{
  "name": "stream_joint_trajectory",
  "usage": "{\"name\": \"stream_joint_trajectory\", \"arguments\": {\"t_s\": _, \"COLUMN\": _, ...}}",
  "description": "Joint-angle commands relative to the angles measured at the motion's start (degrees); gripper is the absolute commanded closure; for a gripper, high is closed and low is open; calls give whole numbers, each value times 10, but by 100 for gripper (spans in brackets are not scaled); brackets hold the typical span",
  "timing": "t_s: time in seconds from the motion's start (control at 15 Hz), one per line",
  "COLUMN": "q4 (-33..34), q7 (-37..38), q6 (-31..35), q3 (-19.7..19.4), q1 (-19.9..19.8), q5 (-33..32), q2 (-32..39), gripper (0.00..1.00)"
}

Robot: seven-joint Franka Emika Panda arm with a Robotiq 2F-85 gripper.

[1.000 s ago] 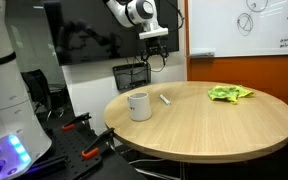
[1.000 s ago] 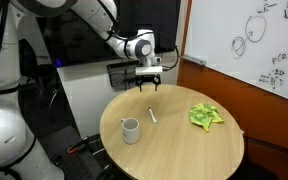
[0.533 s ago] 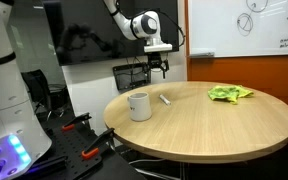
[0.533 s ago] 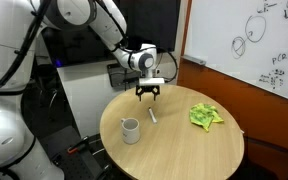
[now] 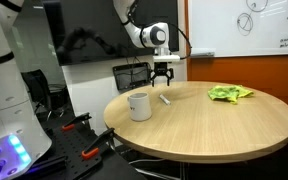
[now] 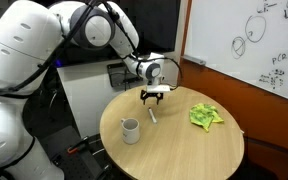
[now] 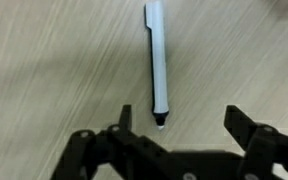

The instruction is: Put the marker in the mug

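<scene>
Black two-finger gripper [image 5: 164, 84] hangs over the round light-wood bench [image 5: 219, 125], pointing straight down. Jaws are wide apart, nothing in them. Both exterior views give the same read: gripper [image 6: 154, 97] is above the bench [image 6: 184, 148], inboard of the edge on the arm's side.

The white marker with a dark tip [image 5: 166, 99] lies flat on the bench top right under the gripper. I see a gap between the fingertips and the marker [image 6: 153, 115] in both exterior views, so no contact.

Wrist view: the marker [image 7: 157, 60] runs lengthwise away from the camera, dark tip pointing back at the gripper [image 7: 179, 120]. The tip sits in the gap between the fingers [image 7: 125, 120], closer to the one on picture left than to the other. It's not centred in the opening. The fingers are clear of the marker on both sides.

The white mug [image 5: 138, 106] stands upright, mouth up, close to the bench edge, near the marker but not touching it. The marker is outside the mug [image 6: 130, 130].

A crumpled green cloth [image 5: 229, 93] lies toward the edge on the whiteboard [image 5: 254, 25] side, well apart from both marker and mug. In an exterior view the marker lies between the mug and the cloth [image 6: 206, 115].
</scene>
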Motion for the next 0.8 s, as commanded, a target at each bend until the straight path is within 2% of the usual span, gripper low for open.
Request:
{"name": "stream_joint_trajectory", "arguments": {"t_s": 0.0, "q4": 34, "q7": -10, "q6": 1, "q3": 7, "q1": -8, "q5": 1, "q2": 35, "gripper": 0}}
{"name": "stream_joint_trajectory", "arguments": {"t_s": 0.13, "q4": 43, "q7": 0, "q6": 6, "q3": 1, "q1": -2, "q5": -10, "q2": 51, "gripper": 0}}
{"name": "stream_joint_trajectory", "arguments": {"t_s": 0.4, "q4": 39, "q7": 17, "q6": 25, "q3": -8, "q1": 14, "q5": -36, "q2": 62, "gripper": 15}}
{"name": "stream_joint_trajectory", "arguments": {"t_s": 0.53, "q4": 43, "q7": 19, "q6": 24, "q3": -6, "q1": 15, "q5": -40, "q2": 71, "gripper": 17}}
{"name": "stream_joint_trajectory", "arguments": {"t_s": 0.6, "q4": 47, "q7": 21, "q6": 22, "q3": -8, "q1": 16, "q5": -43, "q2": 74, "gripper": 23}}
{"name": "stream_joint_trajectory", "arguments": {"t_s": 0.67, "q4": 50, "q7": 23, "q6": 20, "q3": -10, "q1": 18, "q5": -47, "q2": 79, "gripper": 24}}
{"name": "stream_joint_trajectory", "arguments": {"t_s": 0.73, "q4": 53, "q7": 24, "q6": 18, "q3": -10, "q1": 18, "q5": -49, "q2": 82, "gripper": 45}}
